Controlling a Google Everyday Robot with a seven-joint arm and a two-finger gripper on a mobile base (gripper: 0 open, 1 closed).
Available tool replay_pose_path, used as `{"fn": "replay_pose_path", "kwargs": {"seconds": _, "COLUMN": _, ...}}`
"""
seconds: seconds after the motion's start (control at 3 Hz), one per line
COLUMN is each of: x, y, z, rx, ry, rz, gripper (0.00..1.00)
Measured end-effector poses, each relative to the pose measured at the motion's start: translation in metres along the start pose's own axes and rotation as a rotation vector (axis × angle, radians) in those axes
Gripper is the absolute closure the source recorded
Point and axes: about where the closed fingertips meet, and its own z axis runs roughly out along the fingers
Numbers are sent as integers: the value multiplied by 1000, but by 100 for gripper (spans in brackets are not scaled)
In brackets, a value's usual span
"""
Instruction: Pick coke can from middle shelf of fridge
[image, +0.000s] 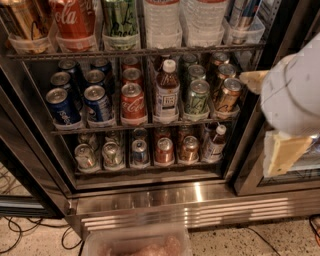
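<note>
Evidently, the coke can (132, 103) stood upright at the front of the middle shelf (75, 130), red with white script and a silver top, between a blue can (98, 103) and a brown bottle (166, 92). The fridge (190, 200) stood on a speckled floor (240, 242), with black cables (20, 235) at its left foot. The gripper (280, 110) hung blurred at the right edge, well apart from the can and partly cut off; it was open.
</note>
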Motion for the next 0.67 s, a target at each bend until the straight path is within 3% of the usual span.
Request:
{"fn": "replay_pose_path", "kwargs": {"seconds": 0.33, "x": -30, "y": 14, "z": 38, "rx": 46, "ry": -30, "rz": -217, "gripper": 18}}
{"fn": "replay_pose_path", "kwargs": {"seconds": 0.67, "x": -35, "y": 4, "z": 44, "rx": 108, "ry": -33, "rz": -305, "gripper": 42}}
